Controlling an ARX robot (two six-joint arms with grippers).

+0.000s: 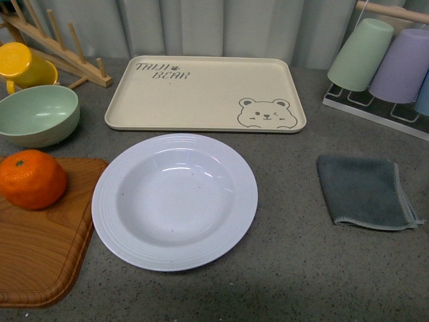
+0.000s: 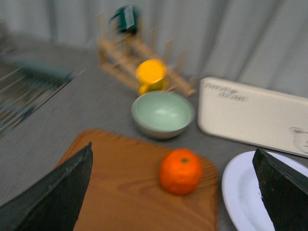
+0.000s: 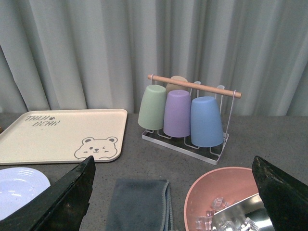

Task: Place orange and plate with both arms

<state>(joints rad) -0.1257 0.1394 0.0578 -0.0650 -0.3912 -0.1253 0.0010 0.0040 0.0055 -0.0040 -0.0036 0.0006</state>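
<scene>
One orange [image 1: 32, 179], one plate [image 1: 174, 201], one tray [image 1: 201, 94], one cloth [image 1: 365, 191]; two bowls [image 1: 37, 114] [image 3: 211, 180], six cups [image 1: 23, 64] [image 3: 151, 106] [image 3: 177, 113] [image 3: 206, 120] [image 3: 179, 79]

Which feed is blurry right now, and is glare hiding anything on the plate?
Left wrist view is blurred throughout: the orange is soft-edged, the tray lettering unreadable. Front view is sharp; the plate shows only faint streaks of glare, hiding nothing. Right wrist view is sharp and evenly lit.

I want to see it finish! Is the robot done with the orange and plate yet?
Nothing done yet. The orange sits on the wooden board, the plate empty on the table. Both the left gripper and right gripper are open, holding nothing. Both moves remain.
</scene>
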